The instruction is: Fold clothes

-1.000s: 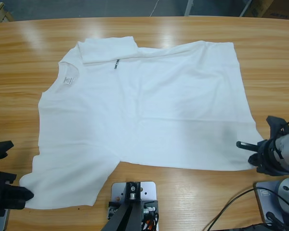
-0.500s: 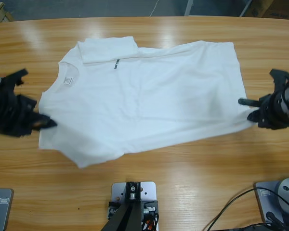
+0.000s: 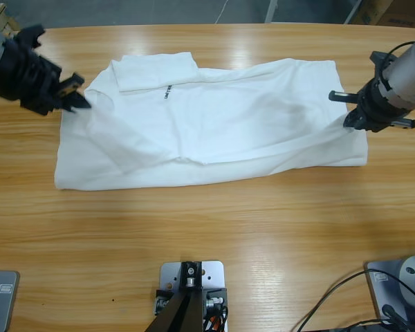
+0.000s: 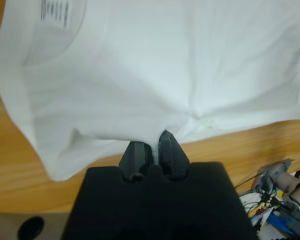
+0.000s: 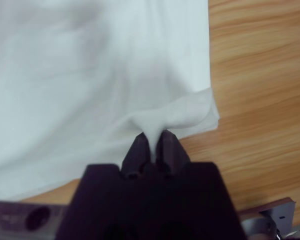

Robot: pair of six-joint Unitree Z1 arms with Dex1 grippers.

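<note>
The white T-shirt (image 3: 214, 131) lies across the table's far half, its near half folded up over the far half. A folded sleeve and tiny dark text sit near its top left. My left gripper (image 3: 75, 98) is shut on the shirt's left edge; in the left wrist view the fabric (image 4: 155, 75) bunches into that gripper (image 4: 153, 150), with the neck label (image 4: 57, 10) above. My right gripper (image 3: 351, 114) is shut on the shirt's right edge, pinching a peak of cloth (image 5: 165, 117) in the right wrist view (image 5: 151, 147).
Bare wooden table (image 3: 214, 235) stretches in front of the shirt to the near edge. The table's far edge (image 3: 214, 28) runs just behind the shirt. A dark cable (image 3: 332, 297) loops at the bottom right.
Both grippers have carried the shirt's near edge away from the front of the table toward the far edge, folding the lower half over the upper half. The neck label is now covered in the high view.
</note>
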